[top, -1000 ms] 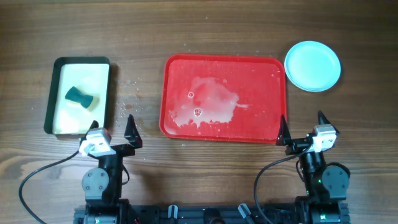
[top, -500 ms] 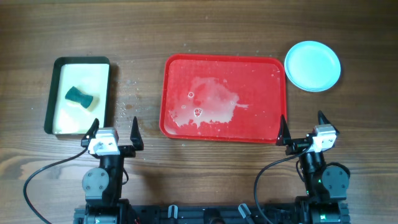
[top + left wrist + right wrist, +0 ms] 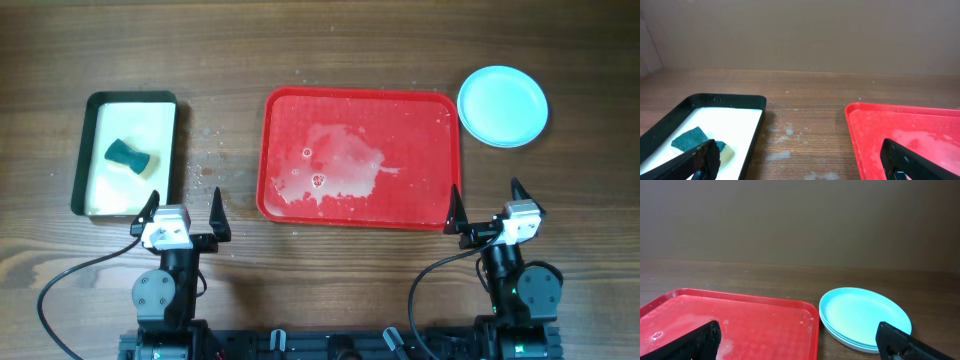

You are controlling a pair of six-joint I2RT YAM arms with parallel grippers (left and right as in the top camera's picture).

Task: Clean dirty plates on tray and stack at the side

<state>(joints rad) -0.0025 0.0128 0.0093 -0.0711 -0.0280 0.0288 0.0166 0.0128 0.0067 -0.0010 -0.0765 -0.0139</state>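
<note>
**A:** Where are the plates?

**B:** They're stacked ahead of the right claw, slightly to its outer side, with a light blue one on top. The tray lies ahead and inward of that claw and carries only suds.

**A:** So what's the step?

**B:** It looks like finishing. Both arms should stay low and well clear of the stack so nothing gets nudged.

**A:** And the pose?

**B:** Both arms are folded back over their bases, fingers pointing forward. Both claws are spread wide and hold nothing. The left claw has the sponge ahead on its outer side.
</note>
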